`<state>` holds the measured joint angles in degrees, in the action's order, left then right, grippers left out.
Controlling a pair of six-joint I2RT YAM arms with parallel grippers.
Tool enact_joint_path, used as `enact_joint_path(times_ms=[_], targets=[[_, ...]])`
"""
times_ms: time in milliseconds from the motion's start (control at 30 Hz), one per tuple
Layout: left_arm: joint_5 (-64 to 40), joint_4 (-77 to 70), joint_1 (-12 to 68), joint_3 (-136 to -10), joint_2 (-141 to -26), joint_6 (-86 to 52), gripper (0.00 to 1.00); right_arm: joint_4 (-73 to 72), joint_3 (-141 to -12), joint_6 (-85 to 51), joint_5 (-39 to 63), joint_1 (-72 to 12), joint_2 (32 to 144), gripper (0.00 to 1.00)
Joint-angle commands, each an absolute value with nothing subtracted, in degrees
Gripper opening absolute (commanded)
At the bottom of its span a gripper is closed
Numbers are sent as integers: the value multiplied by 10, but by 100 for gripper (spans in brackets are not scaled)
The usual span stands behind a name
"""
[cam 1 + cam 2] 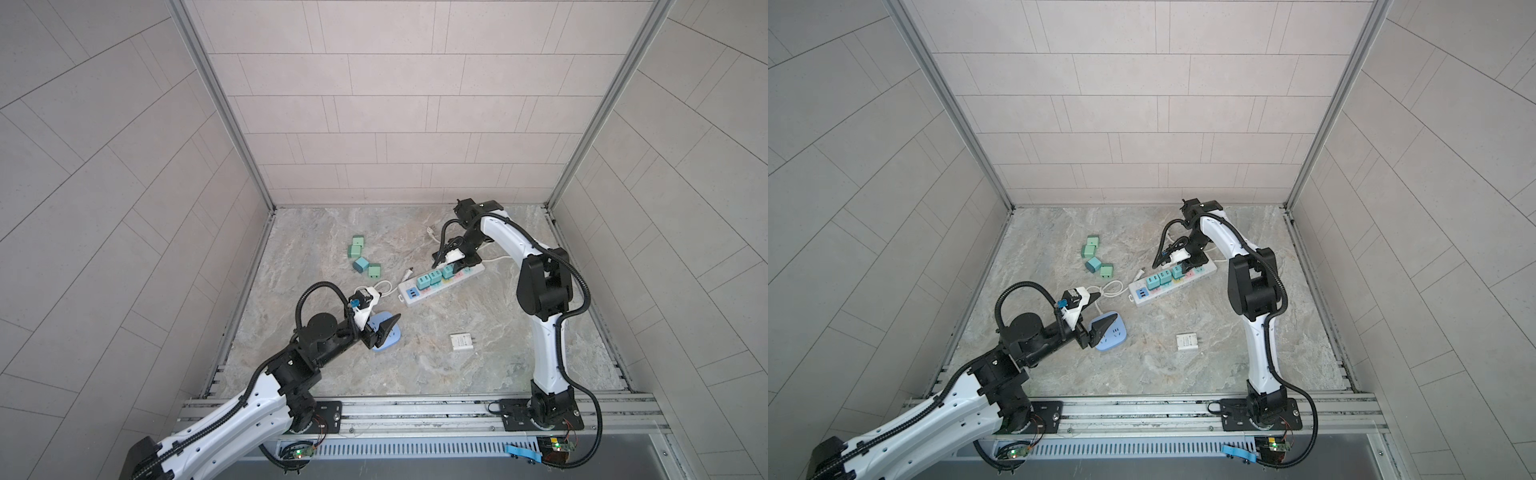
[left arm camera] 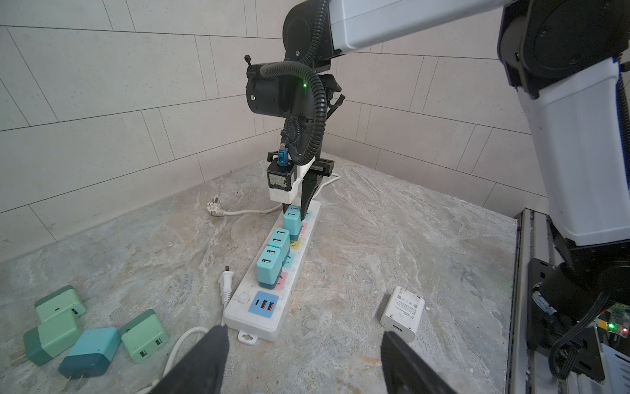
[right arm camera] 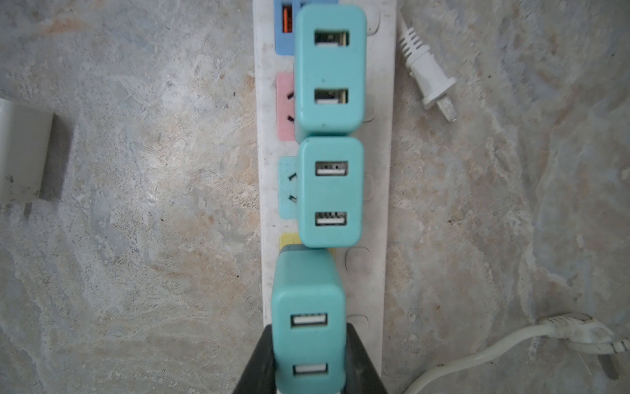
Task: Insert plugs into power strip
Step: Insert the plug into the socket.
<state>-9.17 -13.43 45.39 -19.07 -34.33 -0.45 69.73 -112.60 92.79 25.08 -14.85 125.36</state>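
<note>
The white power strip [image 1: 444,286] [image 2: 300,259] [image 3: 378,204] lies diagonally at mid-table with two teal plugs [image 3: 330,68] [image 3: 330,192] seated in it. My right gripper [image 3: 308,341] [image 1: 455,266] points down, shut on a third teal plug [image 3: 308,307] [image 2: 292,220] over the strip's following socket; its prongs are hidden. Several loose teal and mint plugs [image 1: 361,264] [image 2: 88,351] lie to the strip's left. A flat white charger block [image 1: 459,343] [image 2: 402,312] lies nearer the front. My left gripper [image 2: 303,331] [image 1: 384,328] hovers open and holds nothing.
A light blue oval socket block [image 1: 392,340] [image 1: 1115,334] lies under my left gripper, its white cord looping toward the strip. A small white two-pin plug [image 2: 226,283] [image 3: 431,76] lies beside the strip. The strip's own cord and plug [image 2: 214,209] trail to the back wall.
</note>
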Motion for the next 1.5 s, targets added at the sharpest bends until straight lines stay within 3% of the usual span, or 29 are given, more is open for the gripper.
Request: enact_joint_path(times_ms=[0,333,1067,1300,1467], targets=[[-93,-148,452,-193,-344,2,76,712,-1130,928,254,-150,1267,0],[-94,-148,452,-192,-342,2,76,687,-1130,914,289,-147,1272,0],[-96,-150,452,-192,-339,1,76,670,-1072,931,210,-171,1280,0],[-98,-151,452,-193,-339,1,76,629,-1054,892,237,-167,1233,50],[-98,-150,452,-193,-338,1,76,605,-1036,897,286,-153,1166,55]])
